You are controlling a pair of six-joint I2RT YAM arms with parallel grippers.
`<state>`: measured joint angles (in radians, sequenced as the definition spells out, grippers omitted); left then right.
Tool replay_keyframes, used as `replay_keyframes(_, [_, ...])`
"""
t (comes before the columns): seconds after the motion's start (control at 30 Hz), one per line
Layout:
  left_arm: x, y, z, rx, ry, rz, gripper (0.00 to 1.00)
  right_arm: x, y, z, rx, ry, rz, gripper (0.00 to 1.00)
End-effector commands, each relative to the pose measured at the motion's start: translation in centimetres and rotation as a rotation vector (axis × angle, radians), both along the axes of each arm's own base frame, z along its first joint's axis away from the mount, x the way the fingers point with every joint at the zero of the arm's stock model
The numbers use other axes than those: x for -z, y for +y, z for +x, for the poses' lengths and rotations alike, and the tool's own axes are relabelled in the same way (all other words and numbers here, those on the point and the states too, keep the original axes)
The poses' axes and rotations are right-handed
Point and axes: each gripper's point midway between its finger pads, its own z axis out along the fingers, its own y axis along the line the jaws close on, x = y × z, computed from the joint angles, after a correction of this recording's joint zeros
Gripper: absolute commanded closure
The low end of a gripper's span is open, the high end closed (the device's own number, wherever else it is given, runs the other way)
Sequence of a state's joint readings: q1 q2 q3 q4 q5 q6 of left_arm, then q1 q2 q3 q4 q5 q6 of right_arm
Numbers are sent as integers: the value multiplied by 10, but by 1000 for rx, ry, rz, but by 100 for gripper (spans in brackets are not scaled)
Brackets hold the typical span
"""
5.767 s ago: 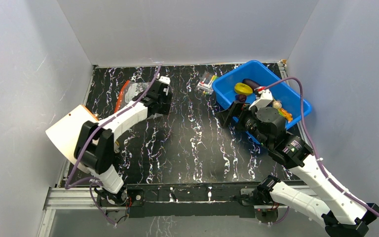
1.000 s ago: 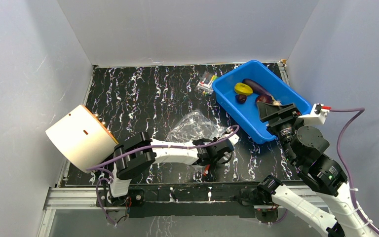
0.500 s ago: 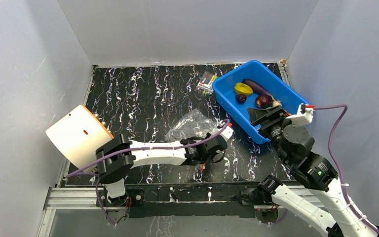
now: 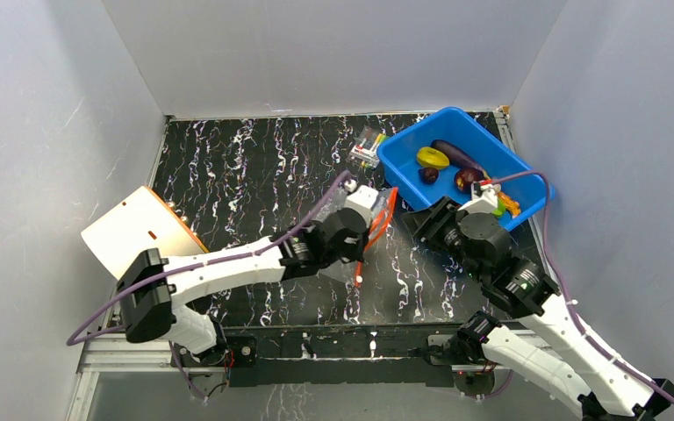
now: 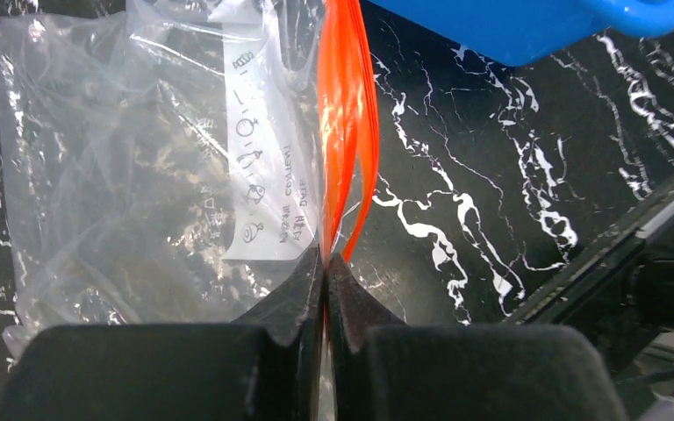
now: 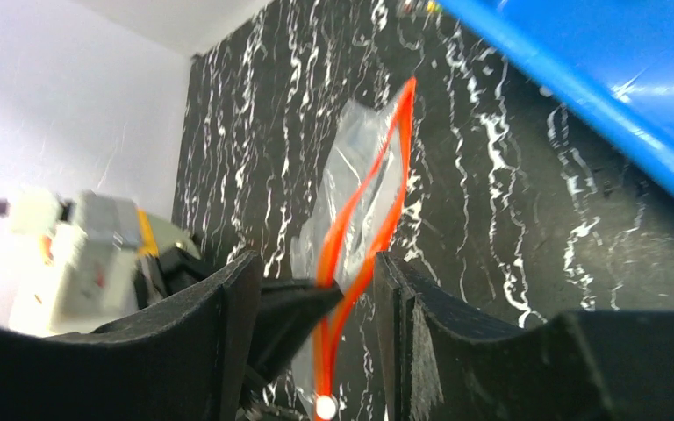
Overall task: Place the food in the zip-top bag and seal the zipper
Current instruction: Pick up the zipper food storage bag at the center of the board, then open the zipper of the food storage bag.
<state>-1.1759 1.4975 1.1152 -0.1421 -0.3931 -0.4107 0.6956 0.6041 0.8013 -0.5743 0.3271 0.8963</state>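
Observation:
The zip-top bag (image 5: 140, 149) is clear and crinkly with a white label (image 5: 263, 175). It hangs off the table from its red-orange zipper (image 5: 347, 114). My left gripper (image 5: 326, 259) is shut on one lip of that zipper, near table centre (image 4: 360, 235). The mouth gapes in a narrow loop (image 6: 369, 202). My right gripper (image 6: 316, 329) is open, its fingers (image 6: 395, 333) just short of the loop, not pinching it. The food lies in the blue bin (image 4: 491, 140): yellow ring (image 4: 433, 157), eggplant (image 4: 456, 155), purple ball (image 4: 428, 174), orange pieces (image 4: 510, 203).
A small clear packet of colourful sticks (image 4: 367, 147) lies just left of the bin. A beige board with an orange rim (image 4: 136, 237) leans at the table's left edge. White walls close the table on three sides.
The left gripper has lifted the bag near table centre. The right gripper swung left from the bin towards the bag's mouth, and its jaws narrowed.

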Motion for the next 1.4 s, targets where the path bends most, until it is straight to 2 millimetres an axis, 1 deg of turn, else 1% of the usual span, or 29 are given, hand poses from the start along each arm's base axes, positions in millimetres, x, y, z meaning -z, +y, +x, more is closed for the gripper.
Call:
replay_keyframes(0.0, [-32, 4, -3, -10, 95, -218, 100, -10, 35, 0, -124, -10, 108, 54])
replay_keyframes(0.03, [-42, 6, -5, 0, 96, -259, 100, -8, 38, 1, -130, 1, 116, 55])
replay_keyframes(0.17, [-56, 9, -10, 13, 92, -323, 100, -2, 48, 5, -140, 22, 160, 56])
replay_keyframes(0.33, [-60, 10, -16, 34, 99, -364, 100, 4, 64, 8, -168, 49, 240, 57])
replay_keyframes(0.5, [-58, 8, -22, 64, 112, -375, 100, 17, 72, 15, -167, 82, 240, 59])
replay_keyframes(0.6, [-57, 9, -23, 63, 115, -381, 100, 24, 76, 17, -173, 96, 237, 65])
replay_keyframes(0.7, [-60, 11, -23, 55, 123, -383, 97, 29, 77, 17, -182, 103, 218, 80])
replay_keyframes(0.8, [-61, 14, -20, 19, 134, -378, 95, 34, 73, 17, -171, 101, 183, 97])
replay_keyframes(0.83, [-63, 16, -19, 7, 133, -385, 94, 36, 70, 18, -162, 101, 170, 100])
replay_keyframes(0.93, [-72, 21, -19, 1, 126, -426, 95, 42, 58, 19, -116, 106, 124, 100])
replay_keyframes(1.03, [-79, 25, -17, -17, 126, -438, 100, 39, 51, 17, -100, 90, 109, 100])
replay_keyframes(1.17, [-80, 32, -12, -49, 116, -424, 99, 49, 41, 18, -67, 109, 40, 100])
replay_keyframes(1.23, [-81, 44, -10, -96, 116, -412, 97, 54, 26, 18, -16, 129, -22, 100])
replay_keyframes(1.3, [-83, 52, -9, -125, 112, -403, 97, 50, 18, 15, 11, 117, -24, 100])
replay_keyframes(1.37, [-83, 56, -7, -145, 109, -383, 97, 45, 16, 14, 16, 100, -4, 100])
